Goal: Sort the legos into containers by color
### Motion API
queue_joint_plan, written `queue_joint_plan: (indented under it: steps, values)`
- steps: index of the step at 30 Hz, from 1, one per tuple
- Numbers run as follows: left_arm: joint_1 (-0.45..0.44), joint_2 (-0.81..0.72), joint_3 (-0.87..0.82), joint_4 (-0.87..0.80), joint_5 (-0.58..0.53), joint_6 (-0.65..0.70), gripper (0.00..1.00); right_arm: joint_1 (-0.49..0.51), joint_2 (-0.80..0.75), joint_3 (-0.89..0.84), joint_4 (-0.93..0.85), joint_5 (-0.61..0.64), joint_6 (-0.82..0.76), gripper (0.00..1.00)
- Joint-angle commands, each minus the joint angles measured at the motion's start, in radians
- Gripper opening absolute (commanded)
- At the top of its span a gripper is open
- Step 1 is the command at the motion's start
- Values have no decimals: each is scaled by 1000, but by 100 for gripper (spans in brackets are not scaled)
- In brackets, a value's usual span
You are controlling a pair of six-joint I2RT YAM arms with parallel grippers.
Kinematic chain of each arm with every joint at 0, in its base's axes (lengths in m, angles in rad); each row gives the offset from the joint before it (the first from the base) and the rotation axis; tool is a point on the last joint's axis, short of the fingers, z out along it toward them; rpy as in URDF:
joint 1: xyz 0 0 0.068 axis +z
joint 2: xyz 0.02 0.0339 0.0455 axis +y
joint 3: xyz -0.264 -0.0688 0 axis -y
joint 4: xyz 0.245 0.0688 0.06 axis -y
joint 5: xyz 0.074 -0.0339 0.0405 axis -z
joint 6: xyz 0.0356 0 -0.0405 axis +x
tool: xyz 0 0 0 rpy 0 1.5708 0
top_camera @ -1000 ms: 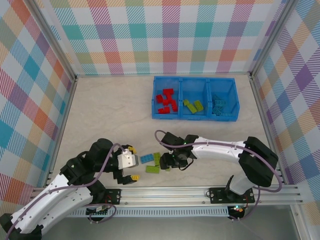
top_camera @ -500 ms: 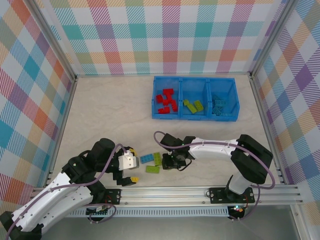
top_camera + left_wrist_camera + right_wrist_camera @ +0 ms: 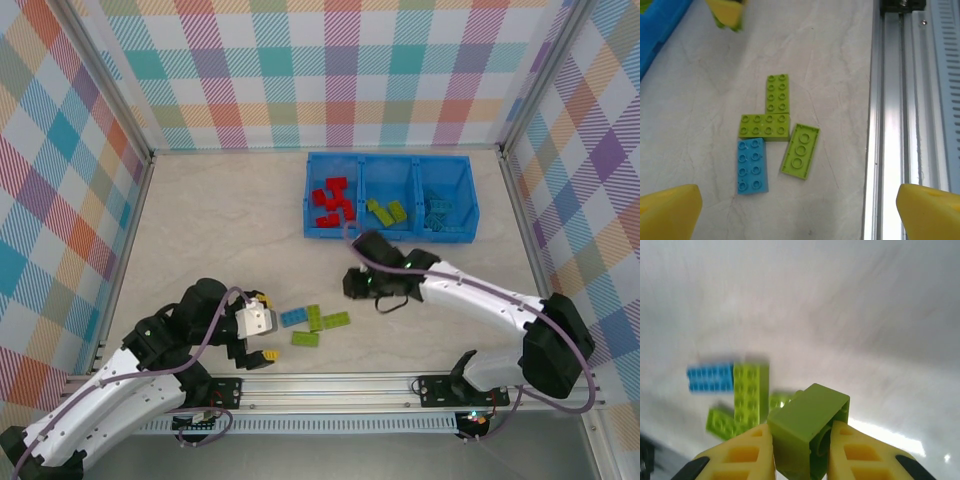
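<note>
**A:** What is the right gripper [image 3: 354,284] doing?

**B:** Its two yellow fingers [image 3: 742,460] are clamped on a lime green brick [image 3: 807,432], one finger on each side, and the brick pokes out past the tips. From above the brick is tucked under the wrist, so I can't make it out there.

**A:** And the other legos?

**B:** Four loose bricks [image 3: 314,326] lie flat on the table [image 3: 200,220], to the near left of that gripper and a little apart from it, between the two grippers. In the left wrist view they sit straight ahead of the fingers. The far green brick [image 3: 777,93] is furthest out, and the crosswise green brick [image 3: 765,125] touches its near end. The light blue brick [image 3: 752,165] sits against that one's near edge, with the tilted green brick [image 3: 800,150] just beside it. (The tilted one shows three large rings rather than studs, so it is probably upside down, though I wouldn't swear to it.)

**A:** The left gripper [image 3: 266,326]?

**B:** Jaws spread wide, gripping nothing. Its fingertips [image 3: 670,212] stand at the lower corners of its own view with bare table between them. The loose bricks are just ahead of it, untouched.

**A:** Where is the tray [image 3: 388,157]?

**B:** Beyond the right gripper, away from the arm bases, near it but not touching. Its left compartment holds red bricks [image 3: 332,200], the middle one holds sorted green bricks [image 3: 387,210], and the right one holds pale blue bricks [image 3: 437,210].
</note>
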Motion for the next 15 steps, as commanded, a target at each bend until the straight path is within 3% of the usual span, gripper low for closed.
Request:
queue_joint_plan:
  steps: [1,8,12,15]
  values:
    - [-2,-37,-28,116,-78,-127,100,-119,-14,74,26,98,-171,23]
    - [1,-62,-39,217,-358,-412,100,-339,149,241,187,118,-322,23]
    - [7,-43,-19,207,-410,-451,100,-428,326,364,224,74,-334,24]
    - [11,-33,-15,204,-442,-478,100,-467,436,449,224,44,-337,33]
